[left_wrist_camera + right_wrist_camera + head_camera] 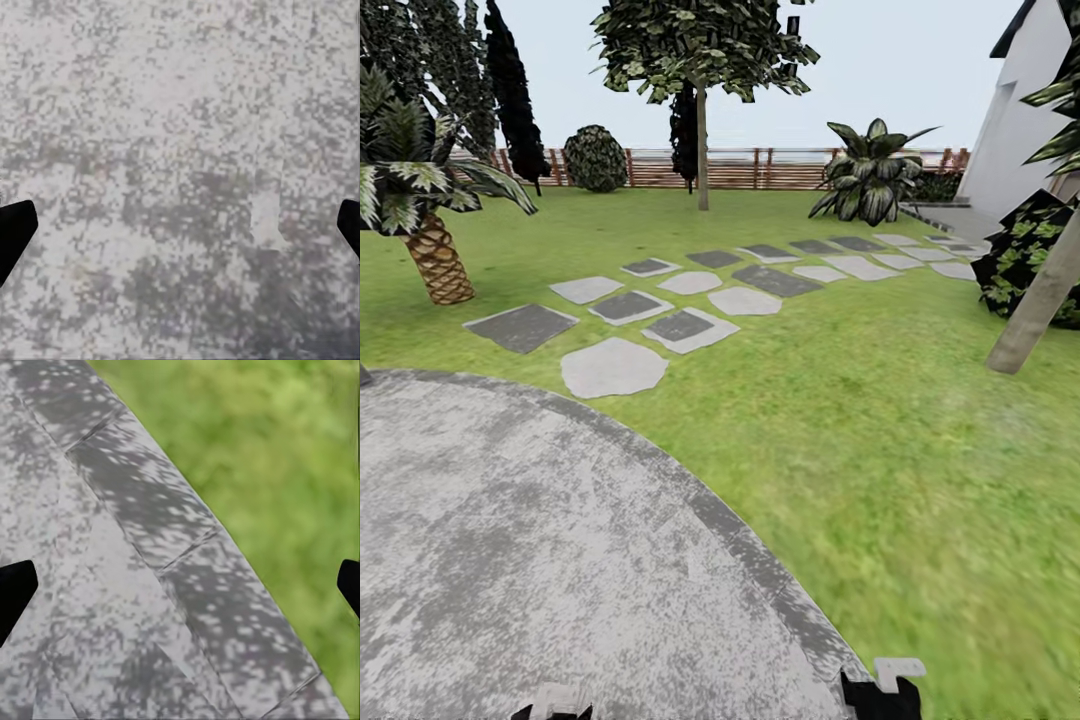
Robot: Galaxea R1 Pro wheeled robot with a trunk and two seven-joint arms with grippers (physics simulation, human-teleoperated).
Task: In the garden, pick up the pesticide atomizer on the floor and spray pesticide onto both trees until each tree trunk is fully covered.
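Observation:
One tall tree stands far off by the fence on a thin-looking pale trunk. A second thick grey-tan trunk leans at the right edge of the lawn. The pesticide atomizer is out of view. My left gripper hangs open over mottled grey paving, its dark fingertips wide apart with nothing between them. My right gripper is open too, above the paving's stone border where it meets the grass. Both wrists peek in at the bottom of the head view, left and right.
A round grey paved patio lies under me. Stepping stones run across the lawn toward the white house. A scaly palm stands at left, a dark bush at right, and a brown slat fence at the back.

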